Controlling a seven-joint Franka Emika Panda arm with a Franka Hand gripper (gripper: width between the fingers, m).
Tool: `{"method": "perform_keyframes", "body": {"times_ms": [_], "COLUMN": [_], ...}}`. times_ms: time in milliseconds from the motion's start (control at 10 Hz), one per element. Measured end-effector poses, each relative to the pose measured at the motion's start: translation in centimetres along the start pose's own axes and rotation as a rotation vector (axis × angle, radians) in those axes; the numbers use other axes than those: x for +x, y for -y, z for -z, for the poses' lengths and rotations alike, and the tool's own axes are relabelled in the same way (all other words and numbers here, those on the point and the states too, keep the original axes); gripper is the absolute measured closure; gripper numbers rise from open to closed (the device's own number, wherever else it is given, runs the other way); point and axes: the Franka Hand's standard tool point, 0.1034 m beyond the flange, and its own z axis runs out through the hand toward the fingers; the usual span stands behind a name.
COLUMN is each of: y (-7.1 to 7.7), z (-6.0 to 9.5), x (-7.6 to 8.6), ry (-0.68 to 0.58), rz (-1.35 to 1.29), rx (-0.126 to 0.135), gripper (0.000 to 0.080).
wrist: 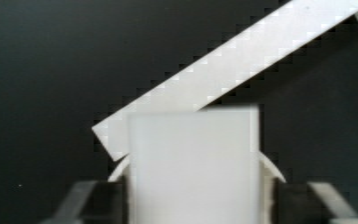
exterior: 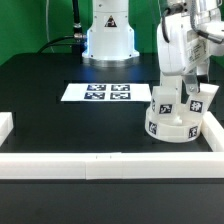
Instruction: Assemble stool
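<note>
border rail: the long white rail (exterior: 110,160) is running along the near edge of the black table (exterior: 40,100), with a short corner piece at the exterior view's left. Not being touched.
seat: the thick round white plastic seat disc (exterior: 176,127) is sitting just behind the rail, toward the exterior view's right, tags around its side. One other tagged leg looks to be standing up out of it already.
leg in hand: a short white block leg (wrist: 194,160) is being held right over the seat; in the wrist view it's filling the middle of the picture.
gripper: the two-finger gripper (wrist: 194,188) is clamped on that leg, one finger (wrist: 279,185) pressed to each side.
step: looks like a leg is being seated into a socket.
next move: probably letting go of the leg, hard to be sure since the socket is hidden.
marker board: the flat white tag sheet (exterior: 75,92) is lying further back, well apart.
arm base: the white base (exterior: 108,40) is sitting farthest away.
</note>
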Motion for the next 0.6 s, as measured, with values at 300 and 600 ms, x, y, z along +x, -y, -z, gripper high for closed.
{"method": "perform_keyframes", "body": {"times_ms": [300,600], "y": [0.0,-0.3], "z": [3.6,4.3], "x": [-1.7,-2.3], "ry": [0.053,0.064], "rz": [0.032,0.044], "rx": [0.018,0.013], "gripper": [0.0166,0.0151]}}
